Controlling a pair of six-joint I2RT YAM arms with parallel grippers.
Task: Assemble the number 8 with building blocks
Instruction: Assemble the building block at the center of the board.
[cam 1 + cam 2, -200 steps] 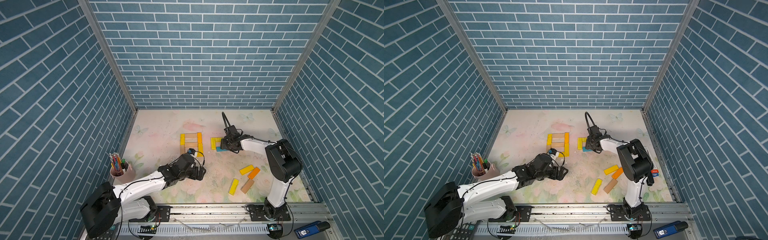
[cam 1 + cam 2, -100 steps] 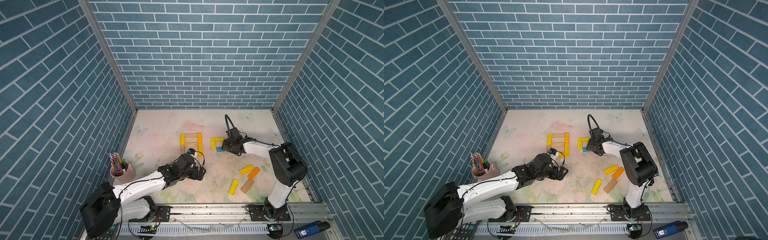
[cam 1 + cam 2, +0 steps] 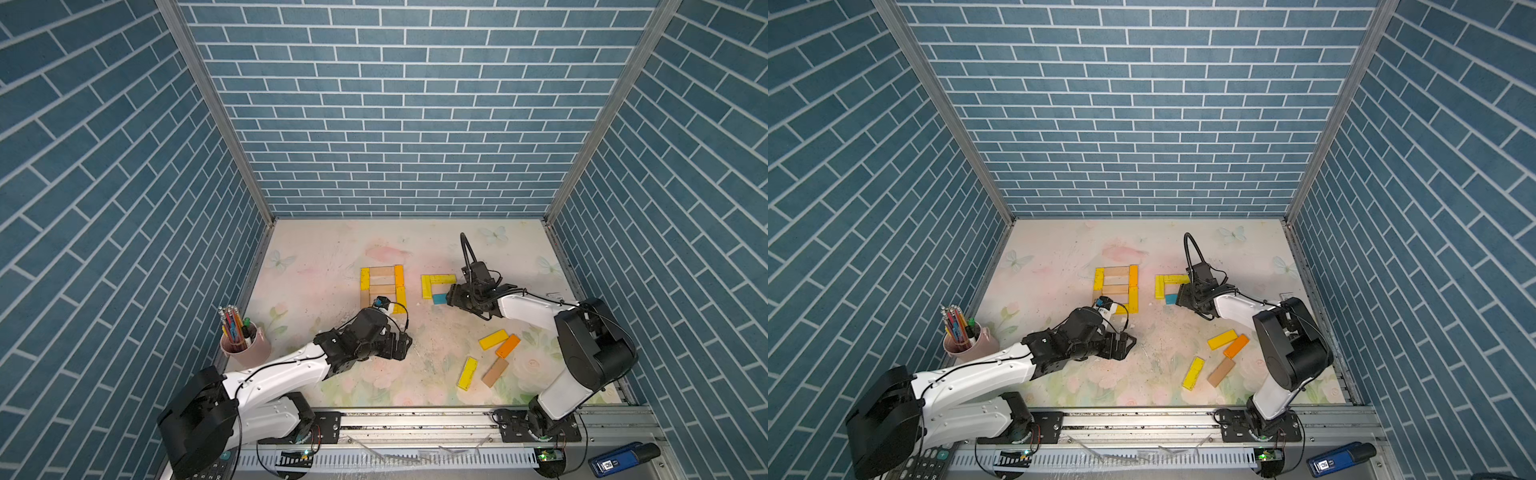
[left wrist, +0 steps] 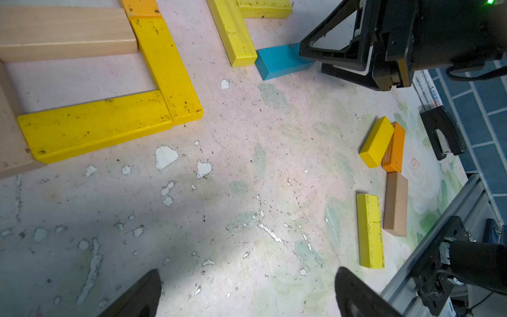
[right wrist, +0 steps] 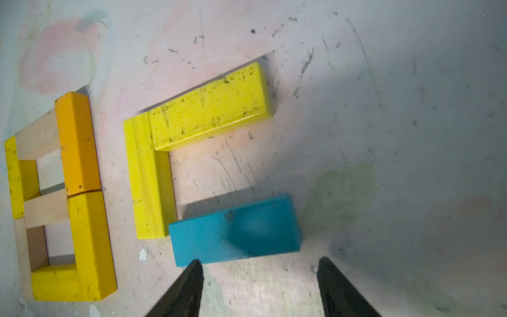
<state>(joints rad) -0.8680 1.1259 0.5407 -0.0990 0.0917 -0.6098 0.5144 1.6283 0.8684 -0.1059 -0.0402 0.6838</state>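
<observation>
Both arms (image 3: 274,375) wear white shells, bulky black joints and looping black cables (image 3: 465,253).

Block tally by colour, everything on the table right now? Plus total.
yellow blocks: 7
orange blocks: 2
tan blocks: 4
teal block: 1
Total: 14
</observation>
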